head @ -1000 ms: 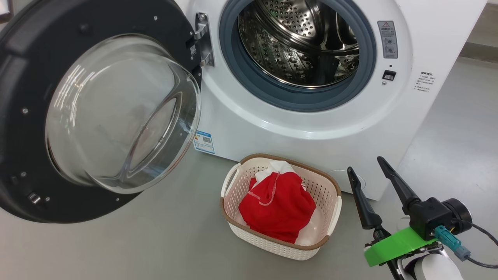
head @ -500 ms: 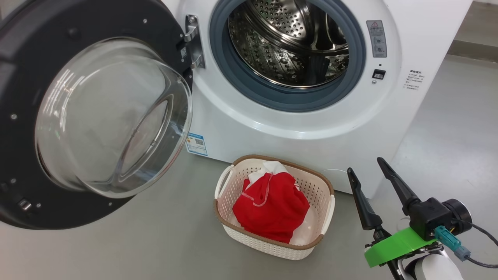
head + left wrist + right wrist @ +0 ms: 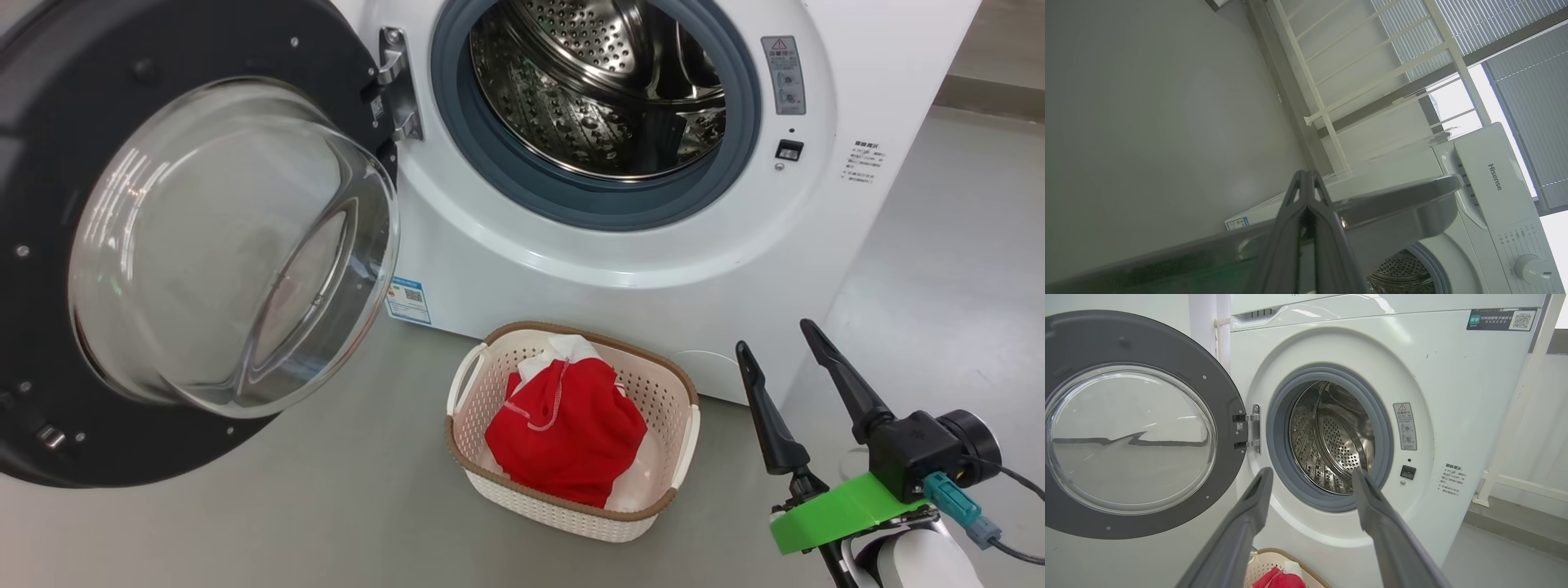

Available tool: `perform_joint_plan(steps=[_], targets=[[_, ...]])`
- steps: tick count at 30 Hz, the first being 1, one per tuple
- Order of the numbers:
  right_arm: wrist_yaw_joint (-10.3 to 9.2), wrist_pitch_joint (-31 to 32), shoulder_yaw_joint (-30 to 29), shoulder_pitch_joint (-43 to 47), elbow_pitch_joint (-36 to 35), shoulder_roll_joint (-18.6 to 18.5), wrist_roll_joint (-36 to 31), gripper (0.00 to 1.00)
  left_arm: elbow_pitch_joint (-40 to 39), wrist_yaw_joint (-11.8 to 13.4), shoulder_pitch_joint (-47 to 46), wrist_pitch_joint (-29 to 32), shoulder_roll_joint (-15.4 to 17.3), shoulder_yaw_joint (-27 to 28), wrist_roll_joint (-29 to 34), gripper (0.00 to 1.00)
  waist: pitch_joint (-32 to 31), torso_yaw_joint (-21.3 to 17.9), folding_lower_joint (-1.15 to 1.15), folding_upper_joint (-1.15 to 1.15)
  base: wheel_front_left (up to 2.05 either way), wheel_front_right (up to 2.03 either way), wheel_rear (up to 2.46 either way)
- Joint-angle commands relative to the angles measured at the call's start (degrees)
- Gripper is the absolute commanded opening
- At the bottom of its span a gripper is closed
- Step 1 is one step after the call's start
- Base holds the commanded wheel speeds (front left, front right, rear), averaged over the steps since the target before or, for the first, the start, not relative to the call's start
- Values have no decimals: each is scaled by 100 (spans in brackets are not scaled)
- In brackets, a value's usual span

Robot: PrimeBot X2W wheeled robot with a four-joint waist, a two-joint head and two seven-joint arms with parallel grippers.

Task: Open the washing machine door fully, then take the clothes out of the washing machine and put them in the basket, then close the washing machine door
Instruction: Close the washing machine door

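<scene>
Standing wide open on its left hinge, the washing machine door [image 3: 229,245] exposes the steel drum [image 3: 596,90] of the washing machine [image 3: 506,261]. The red clothes [image 3: 563,433] lie bundled in the basket [image 3: 571,510] on the floor just before it. The right pincer [image 3: 774,336] hangs beside the basket, fingers spread wide and holding nothing; the left pincer [image 3: 1306,179] is pressed together by the door's rim.

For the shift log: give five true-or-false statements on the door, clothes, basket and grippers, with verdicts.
1. The door stands open. True.
2. The clothes lie in the drum. False: they lie in the basket; what shows of the drum holds none.
3. The right gripper is open and holds nothing. True.
4. The left gripper is open. False: its fingers are shut together.
5. The basket sits on top of the washer. False: it sits on the floor in front of the washer.
</scene>
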Motion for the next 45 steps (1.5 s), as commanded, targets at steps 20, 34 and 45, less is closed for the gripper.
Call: perform_joint_plan(steps=[20, 34, 45], targets=[[35, -36, 118, 143, -246, 36, -2, 100, -437, -345, 508, 795, -135, 59, -460, 0, -84, 222, 0, 0, 0, 0, 0], [35, -36, 79, 133, -263, 42, -13, 100, -1027, -328, 705, 1623, -532, 312, -1066, 0, -12, 247, 0, 0, 0, 0, 0], [35, -36, 68, 120, -245, 43, 40, 100, -1993, -74, 1089, 2414, -966, 427, -1509, 0, -4, 281, 0, 0, 0, 0, 0]])
